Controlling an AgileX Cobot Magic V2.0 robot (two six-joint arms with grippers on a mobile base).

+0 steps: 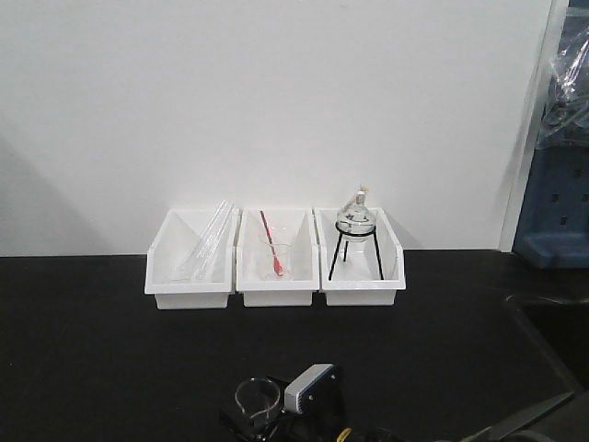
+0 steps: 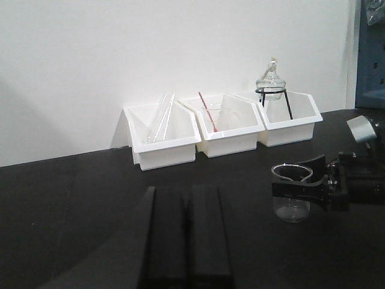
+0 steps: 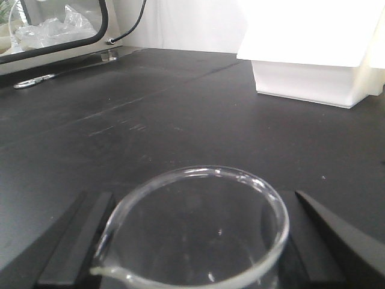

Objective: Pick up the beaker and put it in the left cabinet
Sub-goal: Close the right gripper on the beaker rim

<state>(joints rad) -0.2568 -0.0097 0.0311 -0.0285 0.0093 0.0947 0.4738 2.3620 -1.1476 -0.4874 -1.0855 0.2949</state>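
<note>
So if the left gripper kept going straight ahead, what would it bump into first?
Probably the white bin holding the glass tubes, near its right end. Only bare black table lies between it and the left gripper, though depth is hard to judge.

Clear spouted beaker (image 2: 292,208) — upright, empty — in right tool (image 2: 290,188).

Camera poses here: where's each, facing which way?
Exterior front: behind the arms, facing the white wall across the black bench; three white bins, right gripper at the bottom edge.
Left wrist: low over the bench, facing the bins from their left; left gripper in the foreground.
Right wrist: just behind the beaker, facing across the bench; its fingers flank the rim.
Shared: all three show the beaker.
</note>
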